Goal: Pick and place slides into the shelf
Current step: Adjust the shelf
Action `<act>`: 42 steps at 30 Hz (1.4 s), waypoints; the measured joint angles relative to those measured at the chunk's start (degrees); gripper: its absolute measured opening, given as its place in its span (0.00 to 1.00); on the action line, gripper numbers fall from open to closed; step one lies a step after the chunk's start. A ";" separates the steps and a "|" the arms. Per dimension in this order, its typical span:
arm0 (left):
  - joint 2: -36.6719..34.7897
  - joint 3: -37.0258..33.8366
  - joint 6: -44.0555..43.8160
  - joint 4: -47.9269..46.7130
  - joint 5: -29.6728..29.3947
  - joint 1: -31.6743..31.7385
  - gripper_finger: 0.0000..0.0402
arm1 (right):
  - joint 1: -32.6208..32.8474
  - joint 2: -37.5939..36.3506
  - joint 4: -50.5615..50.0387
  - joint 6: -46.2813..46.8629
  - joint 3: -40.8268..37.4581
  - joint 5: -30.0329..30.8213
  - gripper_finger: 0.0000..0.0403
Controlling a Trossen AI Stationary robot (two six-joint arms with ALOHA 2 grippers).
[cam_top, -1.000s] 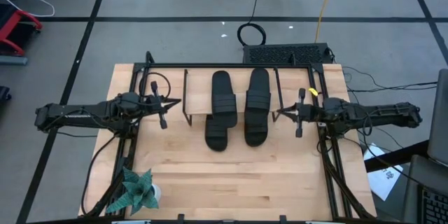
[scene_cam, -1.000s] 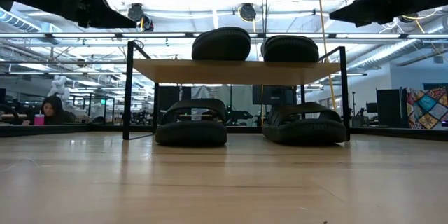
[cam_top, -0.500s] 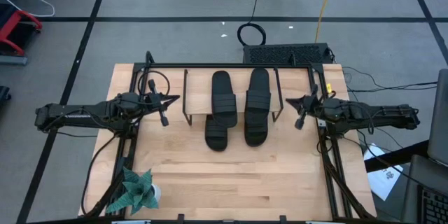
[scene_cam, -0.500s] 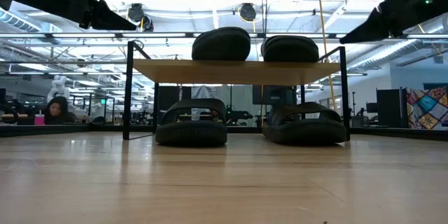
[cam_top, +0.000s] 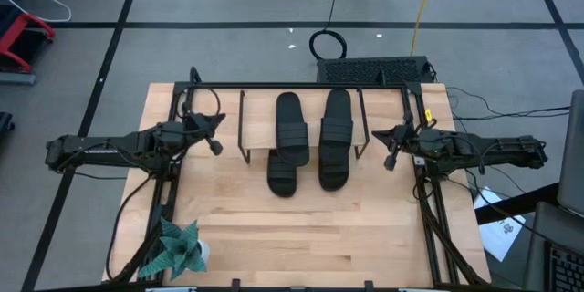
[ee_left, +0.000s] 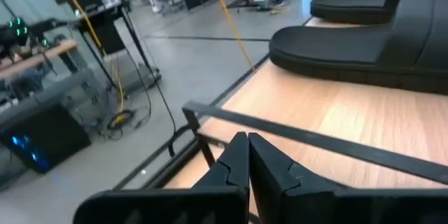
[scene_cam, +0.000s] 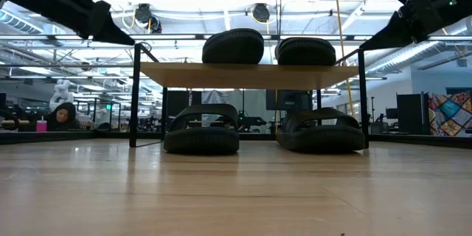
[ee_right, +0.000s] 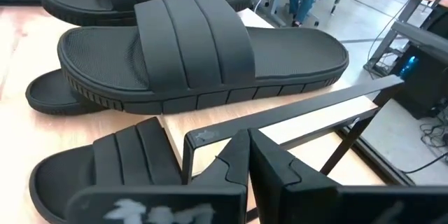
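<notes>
The shelf (cam_top: 259, 152) stands mid-table, a light plank (scene_cam: 247, 75) on thin black wire sides. Two black slides (cam_top: 289, 123) (cam_top: 336, 123) lie side by side on its plank. Two more slides (scene_cam: 201, 131) (scene_cam: 321, 131) rest on the table under the plank, their near ends sticking out (cam_top: 283, 178). My left gripper (cam_top: 219, 120) hangs shut to the left of the shelf, above plank height, and holds nothing. My right gripper (cam_top: 377, 134) hangs shut to the shelf's right, also with nothing in it. Each wrist view shows its fingers (ee_left: 246, 150) (ee_right: 248, 147) shut together.
A green paper plant (cam_top: 178, 251) stands at the table's near left corner. Black rails (cam_top: 301, 86) run along the table's far, left and right sides. Bare wood (cam_top: 310, 237) lies between the shelf and the near edge. A person (scene_cam: 63, 114) sits far behind the table.
Both grippers have rolled about their wrists and tipped their shut fingertips downward. My right gripper has also drawn back a little from the shelf toward the table's right edge. The slides and the shelf have stayed where they were.
</notes>
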 joint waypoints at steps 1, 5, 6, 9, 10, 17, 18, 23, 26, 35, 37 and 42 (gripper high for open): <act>0.07 0.00 -1.03 -0.55 -0.02 0.00 0.02 | 0.00 0.02 -0.09 0.47 0.00 0.00 0.00; 1.49 0.02 -2.59 -0.94 7.53 -0.01 0.01 | 0.00 0.17 -0.08 1.37 -0.31 -0.11 0.00; 2.01 0.02 -2.66 -0.81 9.69 -0.02 0.01 | 0.01 0.24 -0.11 1.38 -0.53 -0.11 0.00; 3.94 0.09 -3.21 -0.26 11.87 -0.02 0.00 | 0.02 0.68 -0.11 1.48 -0.76 -0.13 0.00; 4.50 0.09 -3.82 -0.30 11.75 -0.02 0.00 | 0.00 0.94 -0.11 1.74 -0.76 -0.13 0.00; 9.40 0.11 -6.78 1.40 11.47 0.11 0.00 | 0.00 3.38 0.05 1.84 -0.79 -0.13 0.00; 9.82 0.13 -6.82 1.60 11.47 0.09 0.00 | 0.00 3.68 0.36 1.84 -0.81 -0.13 0.00; 11.75 0.13 -6.94 4.04 12.08 0.10 0.00 | 0.00 5.07 1.65 1.75 -0.81 -0.15 0.00; 12.80 0.13 -7.00 5.36 12.73 0.11 0.00 | 0.00 5.67 1.69 1.70 -0.81 -0.17 0.00; 16.02 0.13 -6.90 8.10 13.02 0.11 0.00 | 0.00 5.92 1.71 1.69 -0.81 -0.73 0.00; 16.55 0.13 -6.88 8.50 13.05 0.21 0.00 | 0.00 5.92 1.76 1.70 -0.81 -2.51 0.00; 17.09 0.13 -6.39 8.71 13.07 0.91 0.00 | 0.02 5.92 2.96 1.76 -0.85 -6.88 0.00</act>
